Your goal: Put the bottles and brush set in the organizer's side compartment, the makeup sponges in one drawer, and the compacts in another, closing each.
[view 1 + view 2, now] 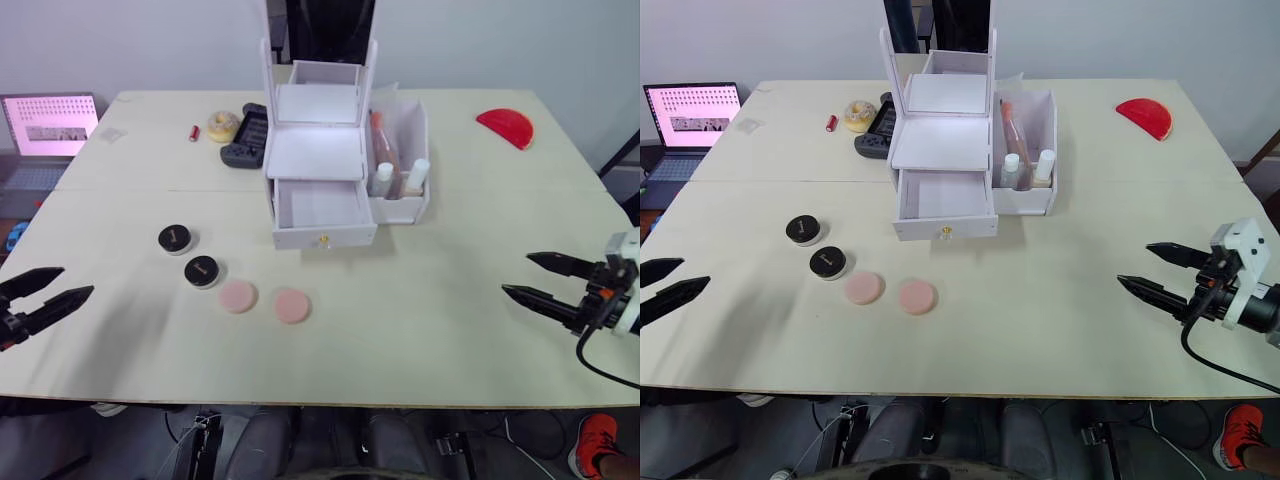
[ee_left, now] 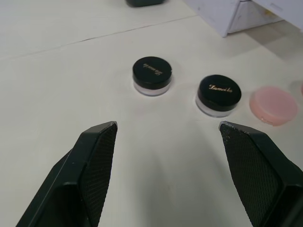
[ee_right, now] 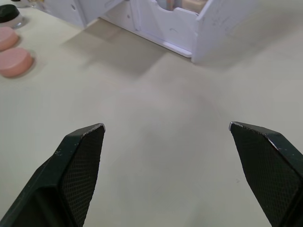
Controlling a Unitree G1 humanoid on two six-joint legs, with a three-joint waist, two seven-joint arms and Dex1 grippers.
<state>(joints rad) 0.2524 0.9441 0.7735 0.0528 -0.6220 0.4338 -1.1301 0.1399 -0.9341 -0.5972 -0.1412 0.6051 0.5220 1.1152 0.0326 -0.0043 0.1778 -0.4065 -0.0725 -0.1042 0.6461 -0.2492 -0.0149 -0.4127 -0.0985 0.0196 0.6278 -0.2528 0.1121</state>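
Observation:
The white organizer (image 1: pixel 318 150) stands at the back middle of the table with its upper drawer (image 1: pixel 322 208) pulled out and nothing in it. Its side compartment (image 1: pixel 412 128) holds two white-capped bottles (image 1: pixel 383 179) and a long orange-pink item. Two black-lidded compacts (image 1: pixel 175 238) (image 1: pixel 202 271) and two pink makeup sponges (image 1: pixel 238 296) (image 1: pixel 291 305) lie on the table front-left of the organizer. My left gripper (image 1: pixel 76 281) is open at the table's left edge, pointing toward the compacts (image 2: pixel 152 75). My right gripper (image 1: pixel 516 275) is open near the right edge, holding nothing.
A laptop (image 1: pixel 50 125) sits at the far left. A black controller (image 1: pixel 246 137), a yellow ring (image 1: pixel 222 125) and a small red item (image 1: pixel 194 132) lie behind-left of the organizer. A red half-round object (image 1: pixel 505 127) lies at the back right.

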